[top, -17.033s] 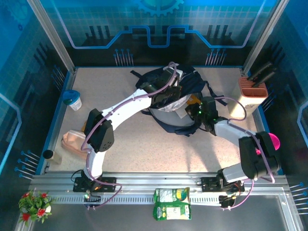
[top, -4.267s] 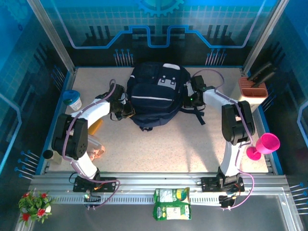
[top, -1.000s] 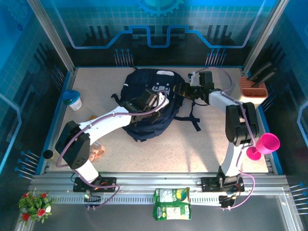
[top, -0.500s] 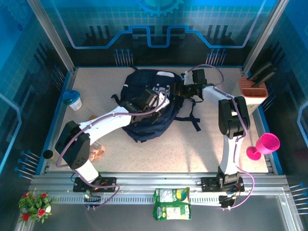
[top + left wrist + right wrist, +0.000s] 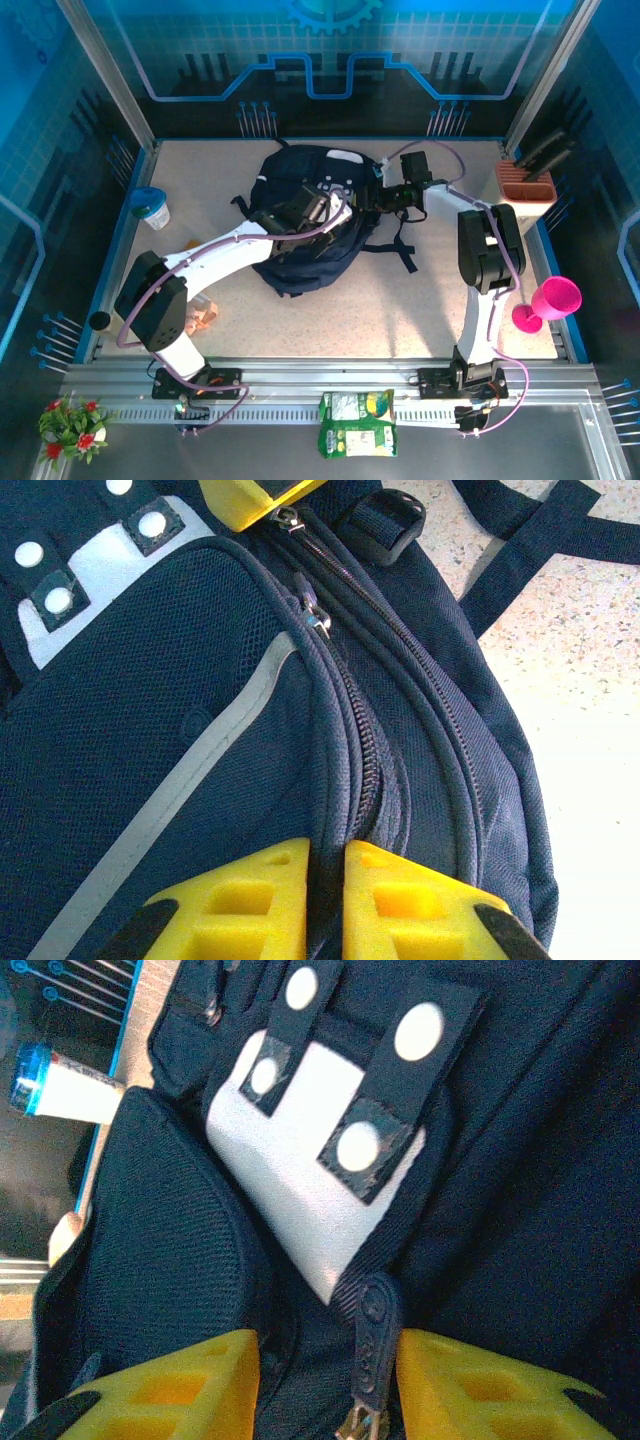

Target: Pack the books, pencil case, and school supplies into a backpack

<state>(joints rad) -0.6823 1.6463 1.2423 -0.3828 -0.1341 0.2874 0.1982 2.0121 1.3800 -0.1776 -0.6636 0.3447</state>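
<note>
Backpack (image 5: 300, 272) lies slumped at the centre of the overhead frame on the speckled surface (image 5: 400, 300). It looks soft and floppy, so it will likely bunch unless pinned. Left jaws are clamped on a fold beside its front zipper (image 5: 350, 700). Farther back, right jaws stand apart around the top zipper pull (image 5: 372, 1335), probably the best handle.

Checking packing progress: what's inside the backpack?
The backpack lies with the zippers in view closed; its navy fabric covers the inside, so any contents are hidden.
</note>
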